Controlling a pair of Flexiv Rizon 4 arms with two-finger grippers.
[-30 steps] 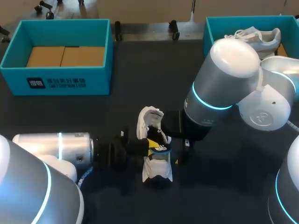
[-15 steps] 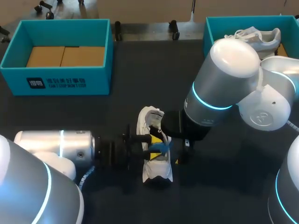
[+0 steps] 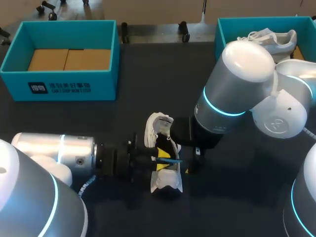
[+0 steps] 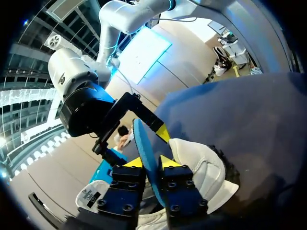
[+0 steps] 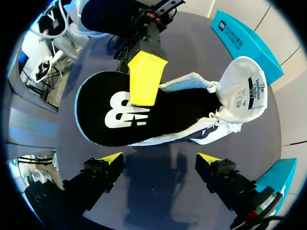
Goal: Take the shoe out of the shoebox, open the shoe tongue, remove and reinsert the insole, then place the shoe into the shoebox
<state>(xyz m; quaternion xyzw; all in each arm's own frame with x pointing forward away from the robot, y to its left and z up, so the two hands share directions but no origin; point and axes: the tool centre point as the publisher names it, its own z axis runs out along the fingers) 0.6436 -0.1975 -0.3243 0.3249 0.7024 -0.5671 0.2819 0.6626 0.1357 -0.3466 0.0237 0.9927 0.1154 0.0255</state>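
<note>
One black, blue-edged insole [image 5: 96, 117] juts from the white shoe [image 3: 166, 181], pinched by the left pincer [image 4: 149, 162]; the right pincer [image 5: 158, 160] is spread.

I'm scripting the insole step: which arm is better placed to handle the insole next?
Left. The left gripper is shut on the insole, right at the shoe. The right gripper hangs open beside them, holding nothing.

2 shoes [image 3: 165, 181], 2 boxes [image 3: 74, 89], 1 insole [image 5: 110, 115]
</note>
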